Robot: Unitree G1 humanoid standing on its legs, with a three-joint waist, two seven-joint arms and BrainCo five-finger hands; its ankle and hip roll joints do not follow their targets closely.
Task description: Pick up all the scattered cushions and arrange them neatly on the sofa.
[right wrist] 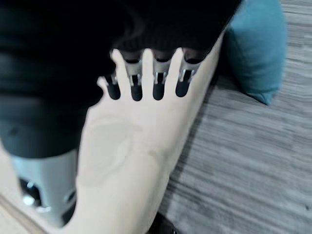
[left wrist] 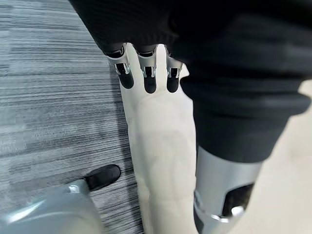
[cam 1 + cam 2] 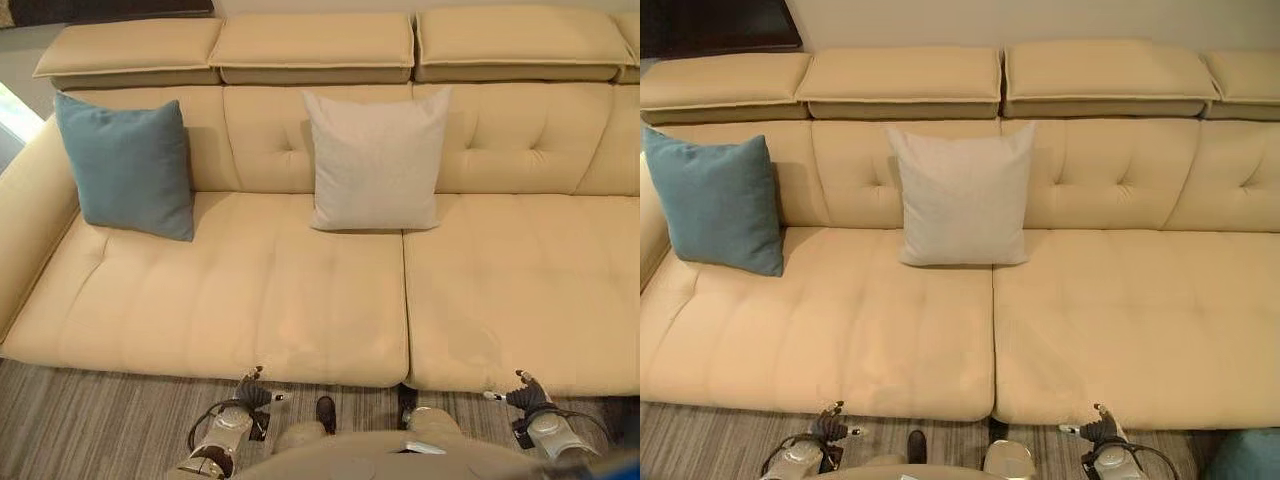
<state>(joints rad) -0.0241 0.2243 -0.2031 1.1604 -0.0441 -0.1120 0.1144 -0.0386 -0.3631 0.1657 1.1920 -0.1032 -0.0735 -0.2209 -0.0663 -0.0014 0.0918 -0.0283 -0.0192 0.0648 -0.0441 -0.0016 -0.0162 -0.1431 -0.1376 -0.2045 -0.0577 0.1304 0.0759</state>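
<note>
Nearest, both hands hang low at the sofa's front edge, fingers straight and relaxed, holding nothing: the left hand (image 2: 146,73) and the right hand (image 1: 146,83) over the striped carpet (image 2: 48,97). Beside the right hand, what seems a teal cushion (image 1: 256,53) lies on the floor. Farther back on the cream sofa (image 3: 300,300), a blue cushion (image 3: 128,165) and a pale grey cushion (image 3: 375,160) lean upright against the backrest, well apart.

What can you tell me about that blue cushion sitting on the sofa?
The blue cushion is square, teal-blue, of soft matte woven-looking fabric, plump with pointed corners. It stands upright, slightly tilted, at the left end of the cream sofa, its lower edge on the seat, leaning against the backrest beside the armrest. Neither hand touches it.
</note>
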